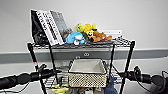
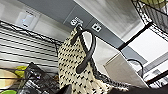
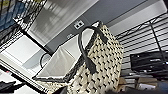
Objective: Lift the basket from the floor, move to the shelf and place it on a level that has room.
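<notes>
Pale wall with a grey band runs behind the shelf (image 1: 82, 45), whose top tier carries leaning books (image 1: 51, 26) and plush toys (image 1: 87, 35). On the level (image 1: 51, 81) below sits the basket (image 1: 87, 72), its cream lining bare inside, speckled woven side facing near. Left arm reaches in at the basket's left end, right arm at its right end; both grippers are spread wide open. Both wrist views show the basket's dark loop handle (image 2: 87, 50) standing up.
</notes>
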`<state>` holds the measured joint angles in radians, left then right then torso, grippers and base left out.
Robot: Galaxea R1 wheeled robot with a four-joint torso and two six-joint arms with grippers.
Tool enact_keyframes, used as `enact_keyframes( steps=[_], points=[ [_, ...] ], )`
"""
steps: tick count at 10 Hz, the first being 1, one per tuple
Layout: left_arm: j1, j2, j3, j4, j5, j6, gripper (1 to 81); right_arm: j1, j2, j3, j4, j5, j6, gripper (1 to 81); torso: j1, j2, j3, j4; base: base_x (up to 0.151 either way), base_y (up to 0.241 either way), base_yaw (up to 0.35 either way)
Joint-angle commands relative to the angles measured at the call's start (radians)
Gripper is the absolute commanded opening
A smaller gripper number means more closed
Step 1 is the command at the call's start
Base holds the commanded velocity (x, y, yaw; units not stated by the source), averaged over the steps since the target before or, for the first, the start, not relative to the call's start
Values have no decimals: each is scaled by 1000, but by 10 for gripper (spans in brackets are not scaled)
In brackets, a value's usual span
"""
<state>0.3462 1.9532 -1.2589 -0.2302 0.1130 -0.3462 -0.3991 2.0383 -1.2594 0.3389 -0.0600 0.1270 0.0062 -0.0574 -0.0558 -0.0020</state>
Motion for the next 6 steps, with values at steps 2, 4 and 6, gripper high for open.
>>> enact_keyframes(
  steps=[2,4,6],
  points=[
    [16,-91,119,66,-59,0,811,-2,-60,60,-3,2,-7,811,0,0,0,0,0,0,0],
    [99,-94,125,87,-78,-1,811,-69,-70,55,-3,2,-9,811,0,0,0,0,0,0,0],
    [185,-77,119,106,-111,1,811,-142,-60,34,-3,3,-10,811,0,0,0,0,0,0,0]
  ],
)
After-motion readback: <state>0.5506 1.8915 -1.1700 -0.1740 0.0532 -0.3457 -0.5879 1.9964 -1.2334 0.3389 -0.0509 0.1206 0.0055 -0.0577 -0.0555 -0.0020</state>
